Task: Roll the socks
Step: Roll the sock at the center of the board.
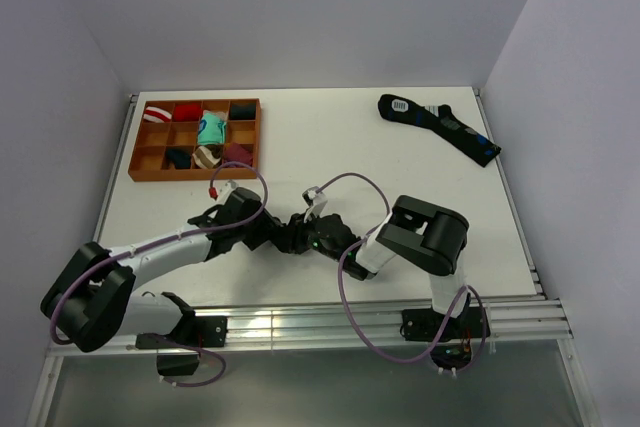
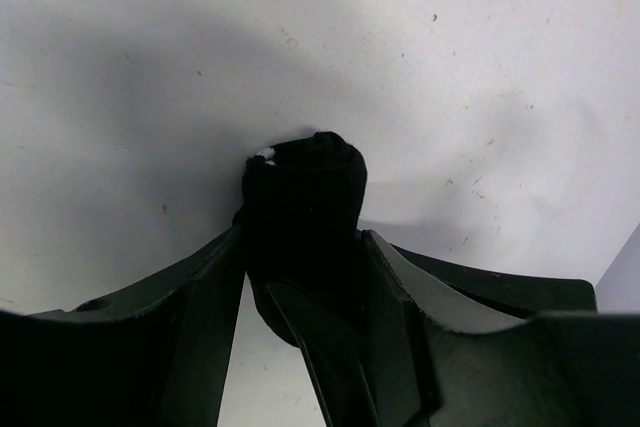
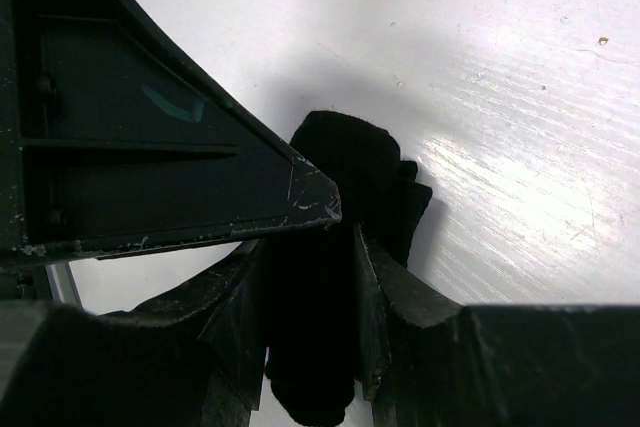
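Closest in, both wrist views: dark fingers (image 2: 200, 307) across the lower frame, black sock (image 2: 305, 187) between them

- White table (image 1: 350, 147), matt, lightly speckled and scuffed close up
- Two arms low over the near-centre of it, reaching in towards each other, tips almost meeting; bases on a metal rail (image 1: 300, 327) along the near edge
- Orange-brown tray (image 1: 134, 152) at far left, twelve compartments, several holding small rolled bundles (image 1: 210, 130): red-and-white striped in the far-left corner cell, teal towards the middle
- Long sock (image 1: 440, 127) at far right, flat and diagonal, dark with blue marks and a white patch at its far end, well apart from the rest
- Purple cables (image 1: 350, 179) looped above each wrist
- Left gripper (image 2: 300, 257): part open around the black sock, one finger to either side, fabric bunched into a thick rounded wad poking out past the tips, small white fleck at its upper left edge
- Right gripper (image 3: 315, 287): clamped on the same black wad from the opposite side, folded layers showing beyond the tips
- Place of the black sock: near-centre of the table, between the two grippers, held by the right one only
- Resting on the surface or lifted just off it: cannot tell
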Robot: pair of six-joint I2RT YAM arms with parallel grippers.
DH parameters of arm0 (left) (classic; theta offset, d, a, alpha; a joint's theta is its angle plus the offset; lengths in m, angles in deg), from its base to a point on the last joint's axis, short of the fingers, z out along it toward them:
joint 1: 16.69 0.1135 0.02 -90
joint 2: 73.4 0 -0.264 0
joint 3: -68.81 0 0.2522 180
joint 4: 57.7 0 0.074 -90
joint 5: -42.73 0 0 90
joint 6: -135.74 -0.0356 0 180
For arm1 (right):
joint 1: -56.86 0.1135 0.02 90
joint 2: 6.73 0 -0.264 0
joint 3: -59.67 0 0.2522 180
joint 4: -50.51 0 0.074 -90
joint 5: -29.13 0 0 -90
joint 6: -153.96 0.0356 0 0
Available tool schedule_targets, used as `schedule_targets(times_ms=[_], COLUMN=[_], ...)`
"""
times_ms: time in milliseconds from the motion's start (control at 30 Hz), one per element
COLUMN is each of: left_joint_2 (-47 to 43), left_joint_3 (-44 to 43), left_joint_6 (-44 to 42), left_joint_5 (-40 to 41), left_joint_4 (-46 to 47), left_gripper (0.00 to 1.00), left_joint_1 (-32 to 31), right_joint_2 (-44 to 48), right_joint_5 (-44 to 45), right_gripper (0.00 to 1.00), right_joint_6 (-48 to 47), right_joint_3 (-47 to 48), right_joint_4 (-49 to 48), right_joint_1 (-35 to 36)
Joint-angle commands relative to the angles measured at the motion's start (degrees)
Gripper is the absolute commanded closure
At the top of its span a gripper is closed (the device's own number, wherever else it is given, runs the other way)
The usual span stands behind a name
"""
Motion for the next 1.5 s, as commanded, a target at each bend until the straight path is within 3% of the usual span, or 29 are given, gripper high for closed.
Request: schedule_targets(times_ms=[0,233,867,1467], left_joint_2=[-1.7,-5.3,-0.6,4.6], left_joint_3=[0.9,3.0,5.1,3.1], left_joint_6=[-1.6,-1.9,1.4,2.8], left_joint_5=[-1.9,-2.4,-3.7,-1.8], left_joint_4=[1.1,2.0,7.5,7.2], left_gripper=[0.46,0.45,0.46,0.45], left_joint_1=[0.8,2.3,2.3,1.0], right_joint_2=[-7.5,-8.0,-8.9,-10.5], right_joint_5=[-0.9,-0.8,-1.8,-13.6], right_gripper=[0.92,0.92,0.92,0.92], right_joint_6=[-0.7,-0.9,-0.7,3.4], right_joint_3=[-4.0,-3.5,-3.1,-5.9], right_joint_4=[27.5,28.0,27.2,17.1], right_joint_1=[0.3,0.2,0.2,-3.2])
